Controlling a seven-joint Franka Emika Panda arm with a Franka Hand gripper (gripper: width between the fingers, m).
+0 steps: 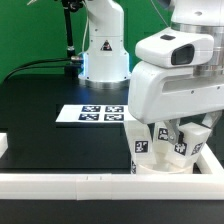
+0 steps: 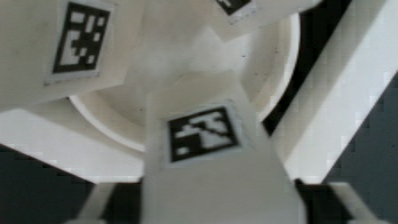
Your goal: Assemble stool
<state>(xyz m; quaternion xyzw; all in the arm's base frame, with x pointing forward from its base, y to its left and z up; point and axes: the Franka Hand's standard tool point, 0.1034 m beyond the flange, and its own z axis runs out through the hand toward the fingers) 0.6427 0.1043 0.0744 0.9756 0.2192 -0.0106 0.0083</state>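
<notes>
The white stool seat [image 1: 165, 168] lies by the front rail at the exterior view's right, with tagged legs standing up from it. In the wrist view the round seat [image 2: 134, 110] is behind one tagged leg [image 2: 205, 140], which fills the middle. A second tagged leg [image 2: 80, 40] stands beside it, and the tip of a third [image 2: 249, 8] shows. My gripper [image 1: 178, 130] is low over the stool. In the wrist view the gripper [image 2: 217, 205] has a finger on each side of the middle leg, still apart from it, and is closing on it.
The marker board [image 1: 95, 113] lies on the black table behind the stool. Long white border rails run along the front [image 1: 90, 185] and the right [image 1: 214, 160]. The arm's base [image 1: 103, 55] stands at the back. A small white piece [image 1: 3, 147] sits at the left edge.
</notes>
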